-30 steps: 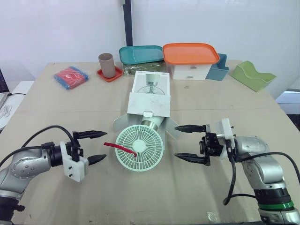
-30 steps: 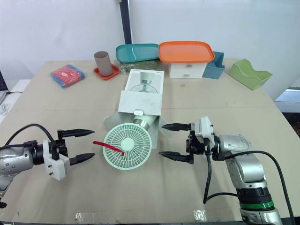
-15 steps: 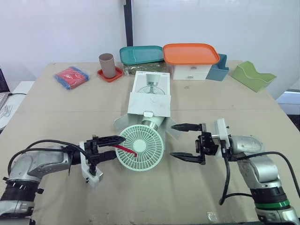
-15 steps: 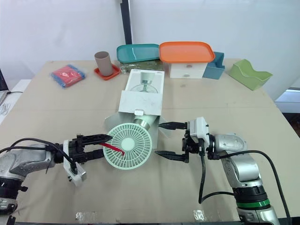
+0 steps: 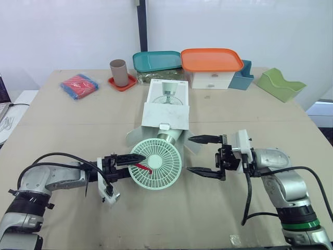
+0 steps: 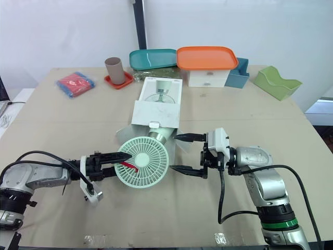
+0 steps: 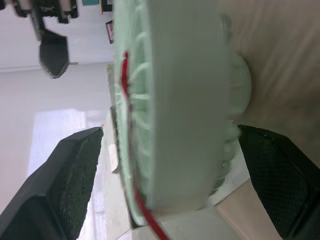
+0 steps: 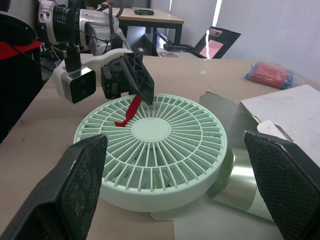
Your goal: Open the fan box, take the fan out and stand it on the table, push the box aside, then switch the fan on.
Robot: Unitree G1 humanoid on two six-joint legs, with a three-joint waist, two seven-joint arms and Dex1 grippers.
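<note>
Pale green plastic fan (image 5: pixel 155 163), head views: its round head lies face up at the open mouth of the white box (image 5: pixel 165 112), stem running inside. Left wrist view: my left jaws gape astride the rim, not closed. Right wrist view: right jaws open, empty, near the box mouth. I judge it light, the grille brittle; hold the solid rim.

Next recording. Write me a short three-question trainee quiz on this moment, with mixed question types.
1. True or false: the fan stands upright, clear of the box.
2. Which end effector has a finger on either side of the fan's head? A left, B right, C neither.
3. Fill in: the strip lying on the fan's grille is coloured ___.

Key: 1 false, it lies grille up at the box's open end. 2 A, the left end effector. 3 red.
</note>
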